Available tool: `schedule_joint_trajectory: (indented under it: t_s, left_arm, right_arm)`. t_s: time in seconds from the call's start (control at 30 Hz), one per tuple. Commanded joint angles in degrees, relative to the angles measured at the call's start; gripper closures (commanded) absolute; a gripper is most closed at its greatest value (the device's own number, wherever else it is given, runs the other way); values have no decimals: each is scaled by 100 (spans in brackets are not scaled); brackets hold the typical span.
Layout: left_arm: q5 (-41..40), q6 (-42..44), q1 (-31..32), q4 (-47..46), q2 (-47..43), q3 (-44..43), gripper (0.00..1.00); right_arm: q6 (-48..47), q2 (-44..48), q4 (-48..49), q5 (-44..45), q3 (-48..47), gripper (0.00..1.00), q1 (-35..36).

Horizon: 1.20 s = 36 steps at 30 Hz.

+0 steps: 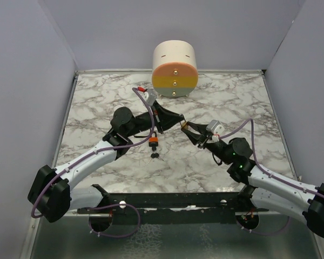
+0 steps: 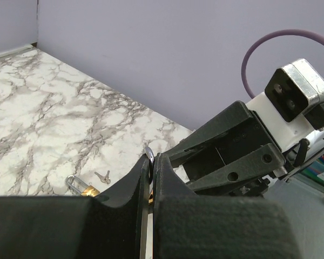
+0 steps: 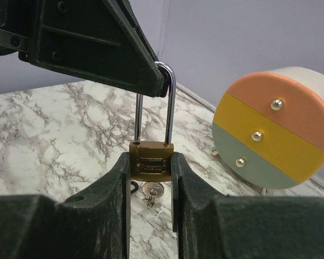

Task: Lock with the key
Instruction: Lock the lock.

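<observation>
1. Small silver keys [image 1: 155, 155] lie loose on the white marble surface [image 1: 97, 97].
2. Right claw [image 3: 150, 164] grips the small brass padlock [image 3: 151, 156], held up mid-surface.
3. Left claw [image 2: 151, 167] is clamped on its steel shackle [image 3: 171, 102]; the key turn looks still undone.

padlock [image 3: 151, 162] above table [image 1: 97, 97] centre, drum [image 1: 175, 69] behind it, keys [image 1: 155, 156] lying nearer

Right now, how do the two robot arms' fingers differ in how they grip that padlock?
The left fingers are pinched tight on the steel shackle; the right fingers stand apart, clamping the brass body. In the right wrist view, the left fingers reach in from above and the right fingers from below. Both hold the same padlock off the marble table.
</observation>
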<state>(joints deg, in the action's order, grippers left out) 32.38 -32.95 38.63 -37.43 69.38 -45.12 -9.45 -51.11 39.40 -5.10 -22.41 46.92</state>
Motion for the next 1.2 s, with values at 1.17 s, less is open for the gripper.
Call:
schedule_joint_trajectory:
  t_s: [1.17]
  left_arm:
    - [-94, -91, 465, 149, -99, 475, 100]
  right_arm:
    - [5, 154, 856, 658, -423, 99, 346]
